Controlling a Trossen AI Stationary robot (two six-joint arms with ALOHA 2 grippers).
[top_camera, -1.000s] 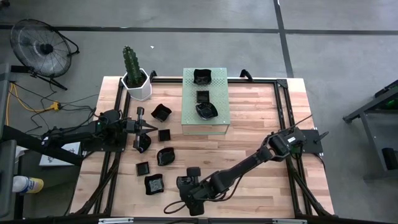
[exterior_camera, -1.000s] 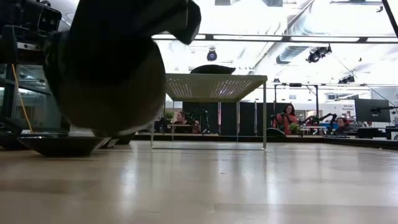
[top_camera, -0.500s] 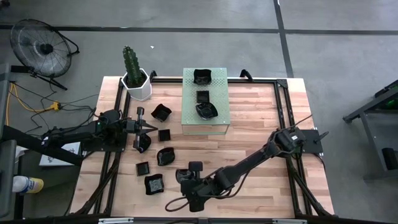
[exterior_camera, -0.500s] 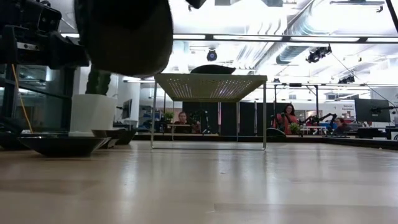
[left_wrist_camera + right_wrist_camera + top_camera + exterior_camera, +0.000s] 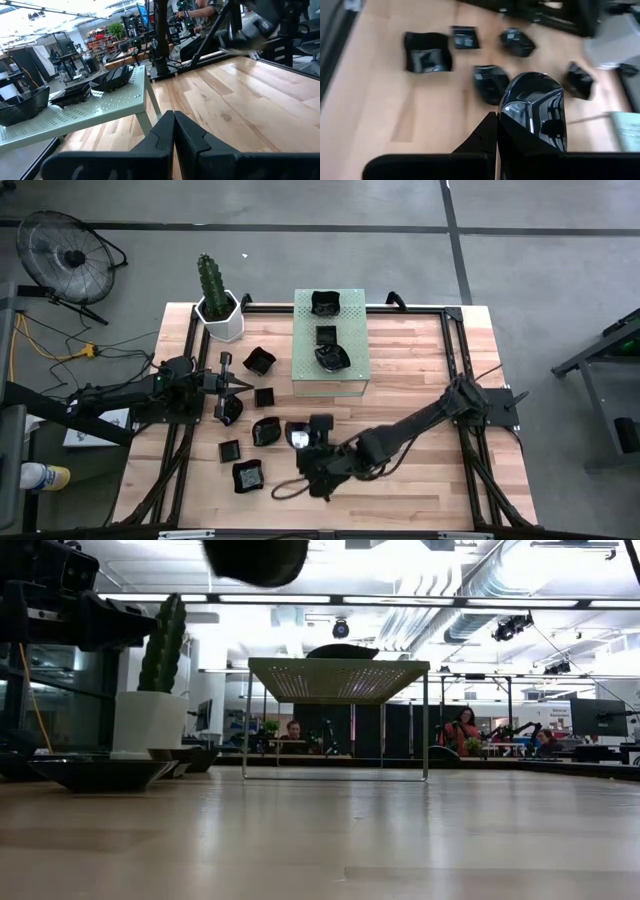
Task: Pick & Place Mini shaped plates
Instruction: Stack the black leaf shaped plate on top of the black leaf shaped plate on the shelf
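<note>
1. The right gripper point(image 5: 305, 442) hung above the near middle of the table point(image 5: 420, 390), its fingers point(image 5: 492, 131) pinched on the rim of a round glossy black plate point(image 5: 534, 107), which was clear of the wood.
2. Just left of the held plate, five more black plates lay on the tabletop: a round one point(image 5: 266, 431), a small square one point(image 5: 229, 450), a larger wavy-edged one point(image 5: 247, 475), a square one point(image 5: 264, 396) and one farther off point(image 5: 259, 361).
3. Three plates point(image 5: 326, 332) sat in a row on the pale green perforated stand point(image 5: 352, 370) at the far middle.
4. The left gripper point(image 5: 244, 385) waited at the left side with its fingers point(image 5: 172, 131) pressed together and holding nothing, just above another plate point(image 5: 229, 411).
5. A cactus in a white pot point(image 5: 219, 312) stood at the far left corner.
</note>
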